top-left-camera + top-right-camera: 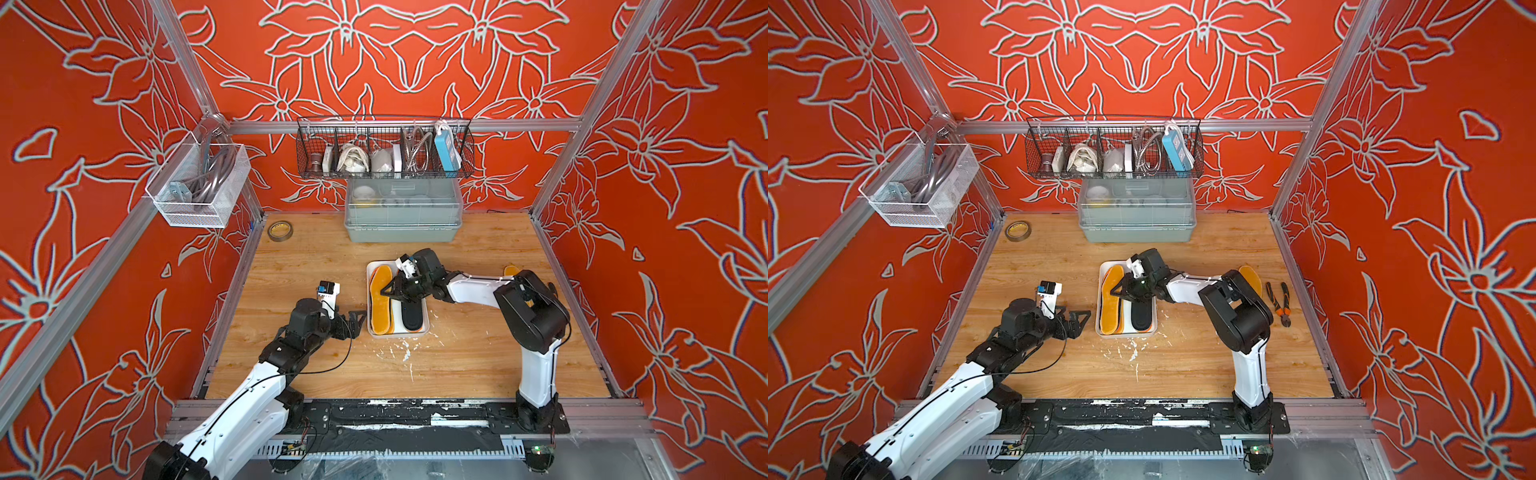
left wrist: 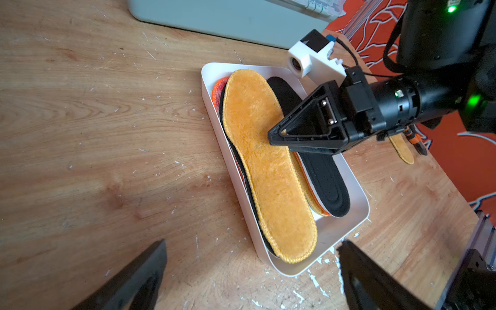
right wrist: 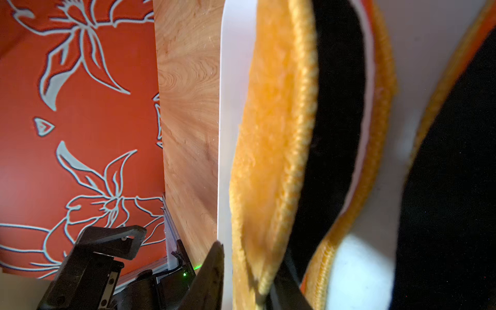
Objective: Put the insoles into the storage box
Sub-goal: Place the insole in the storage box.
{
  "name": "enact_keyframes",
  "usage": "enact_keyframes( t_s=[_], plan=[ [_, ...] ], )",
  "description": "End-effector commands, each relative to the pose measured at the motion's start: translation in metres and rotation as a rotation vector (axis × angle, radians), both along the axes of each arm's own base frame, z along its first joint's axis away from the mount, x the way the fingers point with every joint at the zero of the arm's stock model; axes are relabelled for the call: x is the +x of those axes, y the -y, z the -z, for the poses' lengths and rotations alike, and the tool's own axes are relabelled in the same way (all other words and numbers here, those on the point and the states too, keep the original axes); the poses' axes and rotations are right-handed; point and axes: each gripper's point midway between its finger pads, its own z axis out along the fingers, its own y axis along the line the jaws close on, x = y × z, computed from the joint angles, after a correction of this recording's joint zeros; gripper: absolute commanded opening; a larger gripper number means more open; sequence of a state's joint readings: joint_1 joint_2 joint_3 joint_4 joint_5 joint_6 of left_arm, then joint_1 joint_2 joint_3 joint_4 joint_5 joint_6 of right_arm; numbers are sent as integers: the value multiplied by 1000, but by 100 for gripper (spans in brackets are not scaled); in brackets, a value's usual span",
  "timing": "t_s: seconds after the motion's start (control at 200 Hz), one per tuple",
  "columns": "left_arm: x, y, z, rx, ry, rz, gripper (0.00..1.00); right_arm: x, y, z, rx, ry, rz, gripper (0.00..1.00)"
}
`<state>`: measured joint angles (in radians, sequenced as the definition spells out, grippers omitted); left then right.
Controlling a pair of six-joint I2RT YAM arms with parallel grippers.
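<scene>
The white storage box (image 1: 398, 335) (image 1: 1098, 299) (image 2: 214, 112) (image 3: 228, 107) sits mid-table holding stacked insoles. An amber insole (image 1: 380, 299) (image 1: 1112, 299) (image 2: 268, 166) (image 3: 273, 134) lies on top, and a black one (image 1: 411, 318) (image 1: 1142, 318) (image 2: 324, 182) lies beside it. A red mottled one (image 2: 218, 88) peeks out underneath. My right gripper (image 1: 388, 291) (image 1: 1117, 291) (image 3: 251, 257) is low over the box, jaws apart, with the amber insole's edge loose between them. My left gripper (image 1: 357, 318) (image 1: 1079, 318) (image 2: 252, 249) stands open and empty, left of the box. Another amber insole (image 1: 511, 271) (image 1: 1252, 278) (image 2: 402, 150) lies on the table behind the right arm.
Orange-handled pliers (image 1: 1281, 303) lie near the right wall. A grey-green lidded bin (image 1: 403, 216) stands at the back, with a tape roll (image 1: 279, 230) to its left. A black wire basket (image 1: 384, 149) and a white mesh basket (image 1: 199, 187) hang on the frame.
</scene>
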<state>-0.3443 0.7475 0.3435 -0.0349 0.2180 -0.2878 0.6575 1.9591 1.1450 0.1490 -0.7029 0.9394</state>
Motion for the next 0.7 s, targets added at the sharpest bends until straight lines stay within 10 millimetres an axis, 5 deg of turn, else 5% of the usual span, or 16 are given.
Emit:
enact_keyframes(
  t_s=[0.0, 0.365, 0.51, 0.696],
  plan=[
    [2, 0, -4, 3, 15, -2, 98, -1, 0, 2, -75, 41, -31, 31],
    [2, 0, -3, 4, 13, -4, 98, -8, -1, 5, -201, 58, -65, 38],
    [2, 0, -3, 4, 14, -4, 98, -8, -7, 6, -198, 52, -73, 28],
    [2, 0, -4, 3, 12, -4, 98, -6, -12, 6, -194, 56, -84, 27]
  ],
)
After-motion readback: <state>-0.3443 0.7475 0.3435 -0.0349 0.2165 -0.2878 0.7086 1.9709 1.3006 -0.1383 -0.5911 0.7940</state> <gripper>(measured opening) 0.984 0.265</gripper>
